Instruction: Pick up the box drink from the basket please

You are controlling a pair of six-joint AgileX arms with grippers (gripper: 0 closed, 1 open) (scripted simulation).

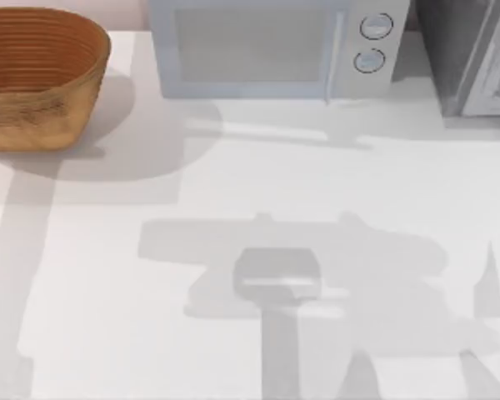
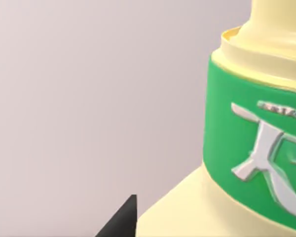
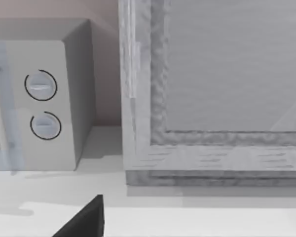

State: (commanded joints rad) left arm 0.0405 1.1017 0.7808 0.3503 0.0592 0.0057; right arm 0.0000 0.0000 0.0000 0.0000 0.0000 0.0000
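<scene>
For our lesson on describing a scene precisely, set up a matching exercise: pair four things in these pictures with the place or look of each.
Things:
1. round orange-brown woven wicker basket
2. pale grey microwave with two round dials
3. pale yellow box drink carton
4. grey framed cabinet

Descriptions:
A. back right corner of the table in the top view
B. wears a green band with silver print
C. back left corner of the table in the top view
D. at the back, between the other two back items

Pairs: 1-C, 2-D, 3-B, 4-A
</scene>
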